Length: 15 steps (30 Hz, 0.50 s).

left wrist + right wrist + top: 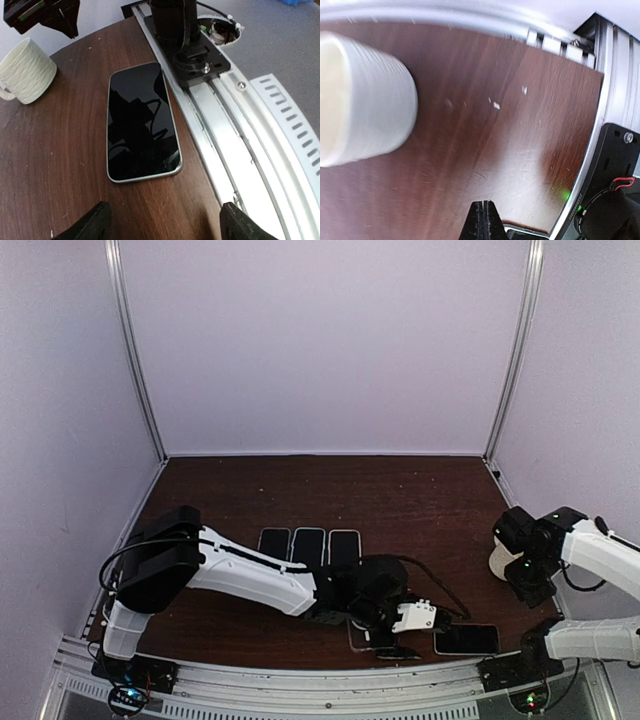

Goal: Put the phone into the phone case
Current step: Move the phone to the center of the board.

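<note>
A black-screened phone with a silver rim (142, 122) lies flat near the table's front edge, also seen in the top view (466, 640). My left gripper (162, 227) is open and empty, its fingertips (87, 225) spread just short of the phone's near end; in the top view it (408, 632) sits just left of the phone. Three dark flat rectangles (308, 545), phones or cases, lie in a row behind the left arm. My right gripper (483, 220) is shut and empty above bare table beside a white mug.
The white ribbed mug (360, 100) stands at the right (497, 560), beyond the phone (25, 70). The aluminium rail (235, 135) and the right arm's base (195, 55) run along the phone's side. A pale flat item (358, 636) lies partly under the left wrist.
</note>
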Motion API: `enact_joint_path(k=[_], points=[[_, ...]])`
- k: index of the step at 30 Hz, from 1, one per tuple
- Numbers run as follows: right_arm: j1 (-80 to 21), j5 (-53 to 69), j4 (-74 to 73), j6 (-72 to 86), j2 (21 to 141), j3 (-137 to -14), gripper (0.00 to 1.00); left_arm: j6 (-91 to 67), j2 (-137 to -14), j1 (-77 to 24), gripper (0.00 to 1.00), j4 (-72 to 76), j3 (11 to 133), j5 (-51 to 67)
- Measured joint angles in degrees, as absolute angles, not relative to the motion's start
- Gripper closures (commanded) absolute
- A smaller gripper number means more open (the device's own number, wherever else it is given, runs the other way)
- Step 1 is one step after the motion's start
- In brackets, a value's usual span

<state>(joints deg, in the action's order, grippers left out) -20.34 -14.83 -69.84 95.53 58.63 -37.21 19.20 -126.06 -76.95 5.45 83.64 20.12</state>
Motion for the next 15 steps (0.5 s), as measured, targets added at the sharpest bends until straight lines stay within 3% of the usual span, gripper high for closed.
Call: enact_joint_path(k=[1,7,15], points=[[-20.1,-15.7,-70.6,96.0,56.3,-37.4,1.0,19.7,-126.5,-76.9,0.03,3.6,85.2,20.8],[-15.2,-19.5,-74.3,92.7,47.1,-38.1,0.99,20.1,-132.0,-76.9,0.02,-4.6,99.6,22.9],[-9.4,-19.4,-73.2,78.1,53.3,-42.7,0.97,15.4,-138.4,-76.9,0.03,-12.6,106.0,22.9]])
